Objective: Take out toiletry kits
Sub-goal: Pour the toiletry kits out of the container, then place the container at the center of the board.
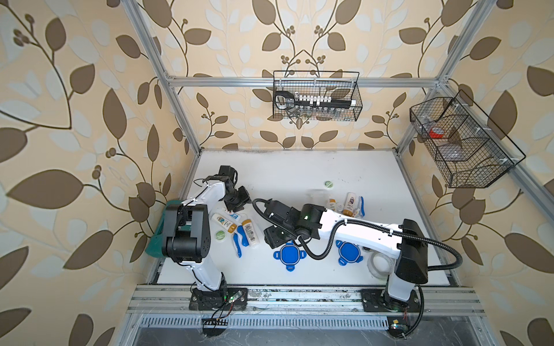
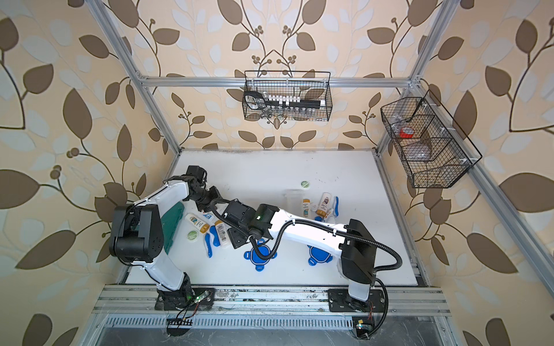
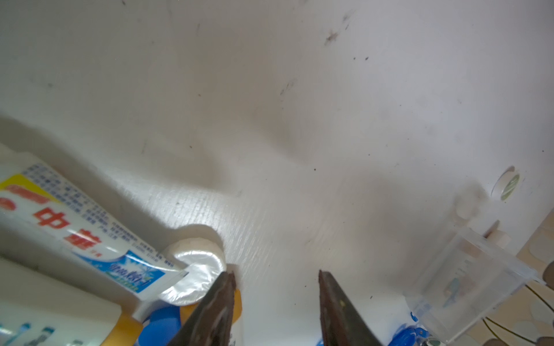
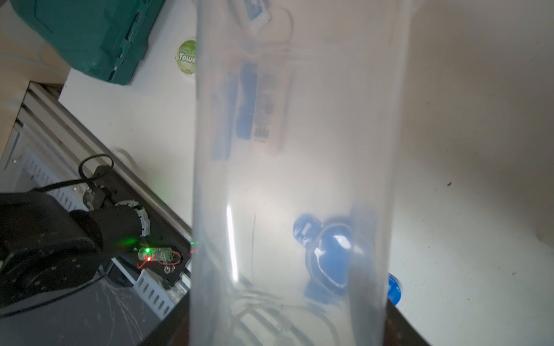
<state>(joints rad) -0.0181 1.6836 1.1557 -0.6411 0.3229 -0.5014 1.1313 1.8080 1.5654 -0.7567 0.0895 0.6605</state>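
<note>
Where it enters its own wrist view, left end effector [image 3: 275, 273]: fingers spread, bare table [image 3: 299, 119] between them, nothing held; one finger at the rim of a pearly white disc [image 3: 195, 269], contact not clear.
Toothpaste tube [image 3: 75, 227]: one end overlapping that disc, other end cut off by the frame.
Right end effector [image 4: 287, 325]: clamped on a clear jar [image 4: 299, 179], a dark finger at each wall; jar fills the wrist view, contents not discernible.
Blue lid [image 4: 329, 254], blue toothbrush [image 4: 247, 102], barcoded bottle [image 4: 269, 110]: on the table, blurred through the jar.
Near kit, loose on the table beside the left arm: orange-capped bottle [image 1: 223, 222], green-white disc [image 1: 221, 234], with the tube, toothbrush and barcoded bottle.
Far kit, loose on the table behind the right arm: tall far bottle [image 1: 350, 203], short far bottle [image 1: 331, 205], far toothbrush piece [image 1: 361, 205], clustered; far green-white disc [image 1: 329, 184], apart, farther back. Small pieces among them: too small to tell.
</note>
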